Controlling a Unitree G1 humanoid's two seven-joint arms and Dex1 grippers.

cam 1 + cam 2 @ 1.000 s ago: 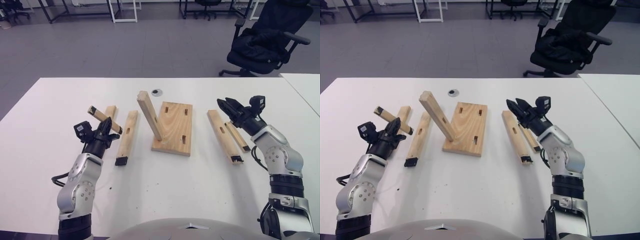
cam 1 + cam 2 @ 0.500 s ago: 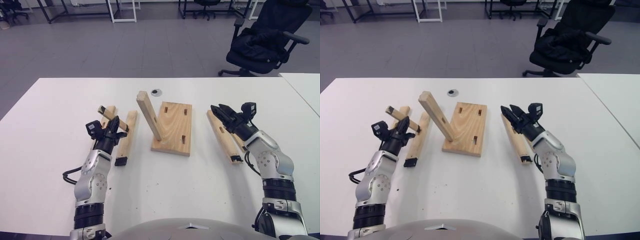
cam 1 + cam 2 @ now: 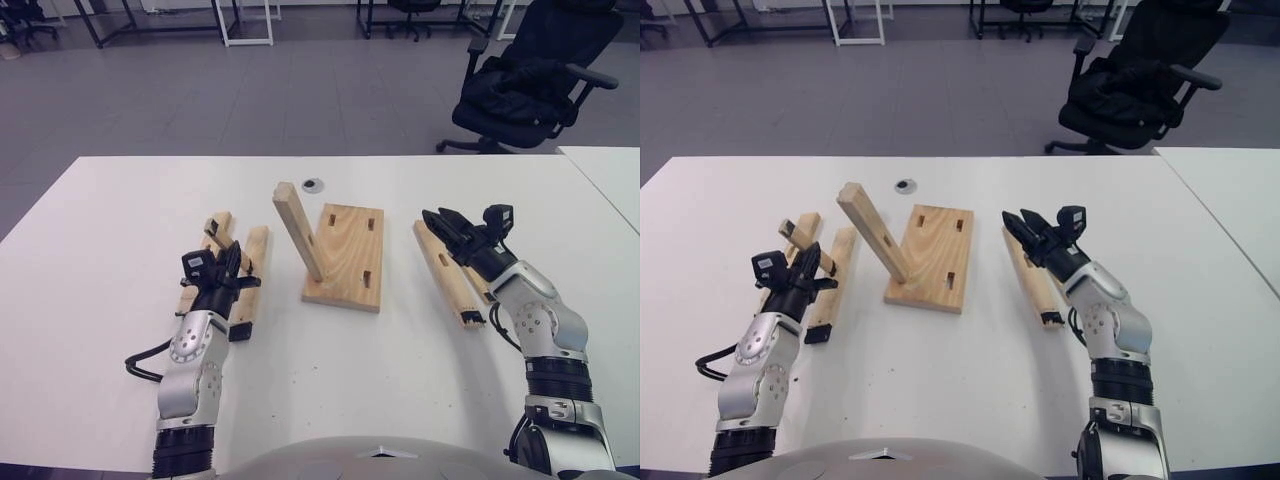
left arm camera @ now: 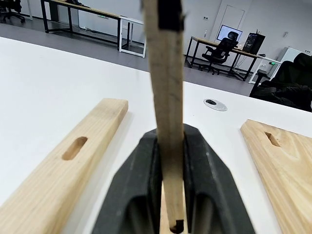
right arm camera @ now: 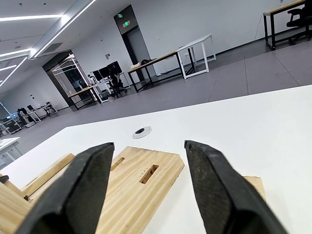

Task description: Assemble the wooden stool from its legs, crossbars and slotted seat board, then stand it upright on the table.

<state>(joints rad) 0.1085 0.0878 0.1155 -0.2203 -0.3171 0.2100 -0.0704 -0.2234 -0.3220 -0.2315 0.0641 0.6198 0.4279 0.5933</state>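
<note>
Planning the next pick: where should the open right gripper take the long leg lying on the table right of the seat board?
Probably near mid-length of the leg, from above, closing across its narrow width. It lies flat on the table, and the right gripper hangs open over its far end.

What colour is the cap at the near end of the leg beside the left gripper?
Black; the cap shows best in the left eye view.

This is an open-plan office or lab. A black swivel chair stands on the grey floor behind the white worktable. Metal-framed desks, a computer monitor and ceiling strip lights lie beyond.
</note>
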